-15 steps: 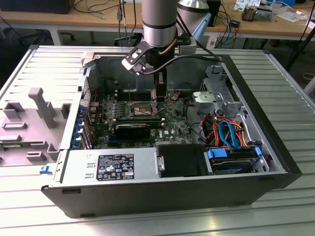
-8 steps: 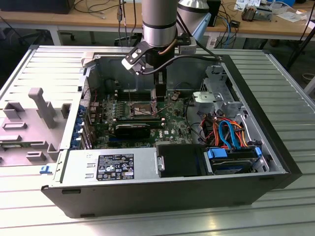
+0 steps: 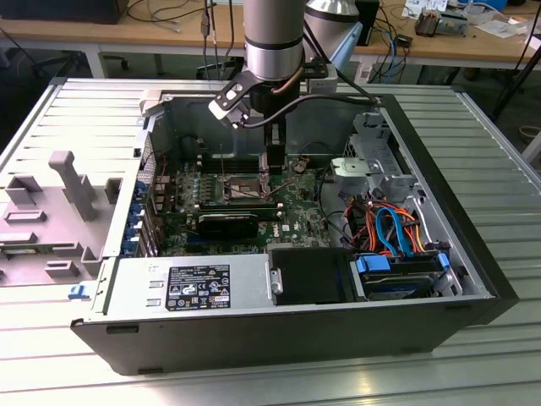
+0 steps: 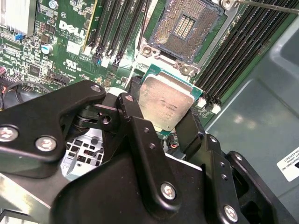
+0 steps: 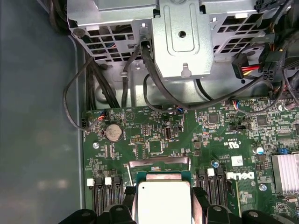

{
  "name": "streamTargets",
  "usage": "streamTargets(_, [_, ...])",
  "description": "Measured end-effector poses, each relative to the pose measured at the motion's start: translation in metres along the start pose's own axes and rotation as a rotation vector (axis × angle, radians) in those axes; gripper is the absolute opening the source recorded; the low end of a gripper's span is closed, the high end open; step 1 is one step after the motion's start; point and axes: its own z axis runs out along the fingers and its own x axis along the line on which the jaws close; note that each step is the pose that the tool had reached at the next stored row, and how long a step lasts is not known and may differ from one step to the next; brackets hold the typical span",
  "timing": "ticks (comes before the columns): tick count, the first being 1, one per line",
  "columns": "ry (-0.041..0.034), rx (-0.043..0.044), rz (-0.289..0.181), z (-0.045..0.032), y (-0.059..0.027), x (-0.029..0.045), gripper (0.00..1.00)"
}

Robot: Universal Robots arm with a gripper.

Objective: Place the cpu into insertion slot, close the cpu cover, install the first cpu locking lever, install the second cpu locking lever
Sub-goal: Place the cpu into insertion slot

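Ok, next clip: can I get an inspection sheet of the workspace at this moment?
Surface: ribbed metal table bearing an open computer case.
Job's things: cpu clamped in the tool, not yet seated; insertion slot uncovered and empty, contacts bare.
Clutter: grey plastic part on the exterior view's left.
Grippers: tool shut on the cpu, near the slot.
Cables: orange and blue leads inside the case; black leads by the metal cage.
Surroundings: wooden benches behind the table.
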Motion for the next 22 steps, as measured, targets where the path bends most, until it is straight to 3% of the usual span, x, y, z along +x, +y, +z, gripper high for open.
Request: streamTargets(22, [-0.0037,-0.0001,0.041,0.0001,0.0,0.0,0.55])
